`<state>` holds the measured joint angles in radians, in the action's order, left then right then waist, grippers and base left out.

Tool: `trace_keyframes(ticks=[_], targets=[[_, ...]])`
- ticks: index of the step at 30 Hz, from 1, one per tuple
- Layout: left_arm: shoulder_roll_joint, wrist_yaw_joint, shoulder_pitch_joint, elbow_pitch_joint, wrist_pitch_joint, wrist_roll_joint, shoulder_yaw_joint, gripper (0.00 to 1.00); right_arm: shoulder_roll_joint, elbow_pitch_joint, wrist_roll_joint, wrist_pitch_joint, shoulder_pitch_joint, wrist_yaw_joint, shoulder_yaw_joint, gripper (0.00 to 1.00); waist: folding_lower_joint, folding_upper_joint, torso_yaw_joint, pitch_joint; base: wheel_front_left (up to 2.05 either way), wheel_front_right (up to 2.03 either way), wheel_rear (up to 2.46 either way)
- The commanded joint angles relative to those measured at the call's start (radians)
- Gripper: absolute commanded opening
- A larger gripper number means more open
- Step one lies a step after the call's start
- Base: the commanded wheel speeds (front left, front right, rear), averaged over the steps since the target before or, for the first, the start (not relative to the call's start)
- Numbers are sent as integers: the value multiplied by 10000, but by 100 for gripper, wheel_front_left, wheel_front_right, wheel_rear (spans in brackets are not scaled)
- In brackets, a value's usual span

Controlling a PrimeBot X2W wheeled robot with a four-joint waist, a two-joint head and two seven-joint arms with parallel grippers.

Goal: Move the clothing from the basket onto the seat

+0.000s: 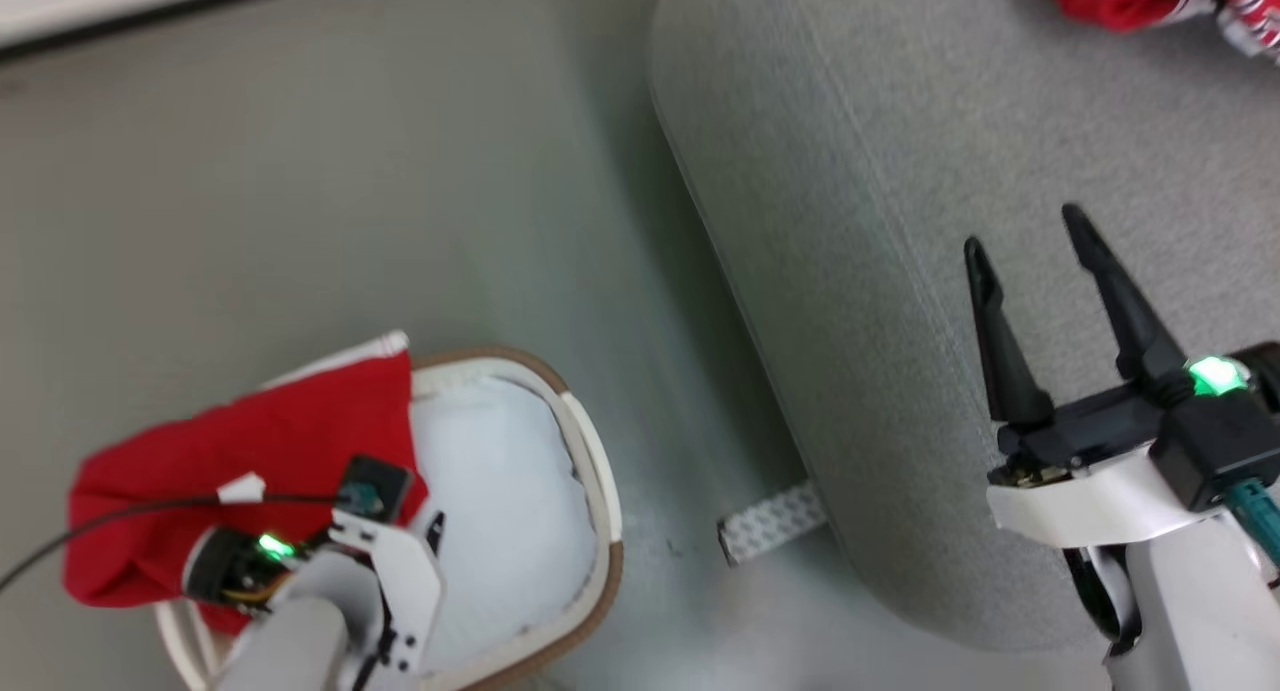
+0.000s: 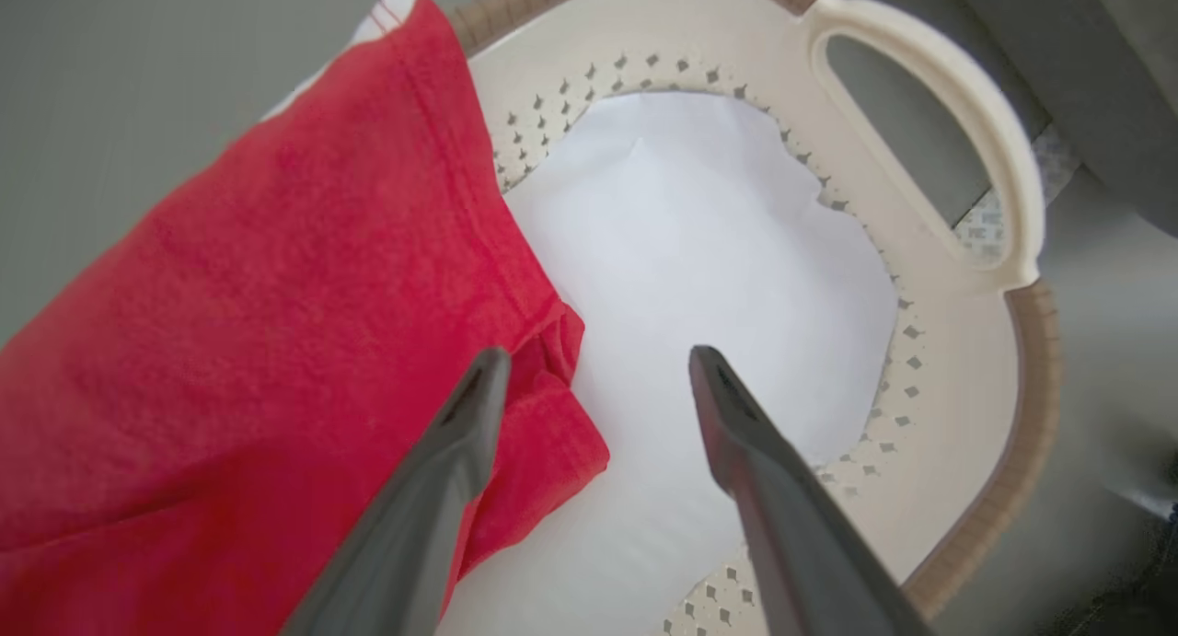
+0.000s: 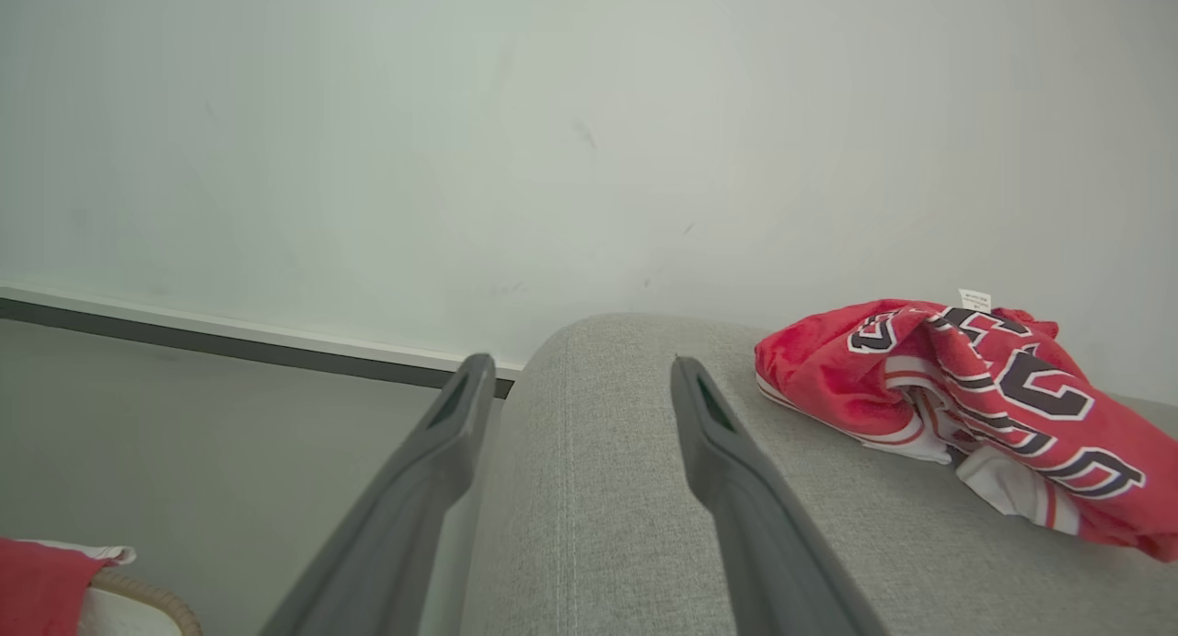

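Left gripper point(image 2: 600, 355) hangs wide open over the basket point(image 2: 929, 433), where one red garment point(image 2: 276, 295) drapes across its left rim. Soft, light and limp, it should pinch best at the bunched hem point(image 2: 552, 341). Right gripper point(image 1: 1025, 229), also wide, hovers over the seat point(image 1: 860, 271), a second garment point(image 3: 957, 397) lying far right.

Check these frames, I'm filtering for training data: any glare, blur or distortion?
Head view: basket liner white but not blown out, whole frame slightly soft. Left wrist view: no glare, fingers out of focus. Right wrist view: evenly lit, clothing lettering sharp.
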<state>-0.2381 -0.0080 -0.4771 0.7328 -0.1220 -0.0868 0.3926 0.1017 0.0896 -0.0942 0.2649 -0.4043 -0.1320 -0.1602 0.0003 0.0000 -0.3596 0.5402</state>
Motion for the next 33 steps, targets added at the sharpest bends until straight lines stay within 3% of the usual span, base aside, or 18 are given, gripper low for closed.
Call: trace_keyframes(ticks=[1, 12, 26, 33], targets=[[-155, 114, -463, 391, 36, 95, -51, 100, 75, -200, -37, -9, -265, 27, 27, 100, -3, 0, -433, 1038, 0, 0, 0], [-573, 637, -2112, 2056, 293, 667, 215, 100, 95, -1163, -99, -9, -475, 27, 291, 100, -3, 0, -417, 2693, 2, 2, 2], [-733, 263, -3236, 3436, 1266, 511, 416, 100, -214, -2096, 892, -7, 107, 27, 552, 100, -3, 0, 516, 3589, 17, 17, 17], [-396, 95, -3572, 4003, 1854, 362, 543, 100, -328, -2212, 1092, -7, 292, 27, 670, 100, -3, 0, 716, 3639, 2, 2, 2]])
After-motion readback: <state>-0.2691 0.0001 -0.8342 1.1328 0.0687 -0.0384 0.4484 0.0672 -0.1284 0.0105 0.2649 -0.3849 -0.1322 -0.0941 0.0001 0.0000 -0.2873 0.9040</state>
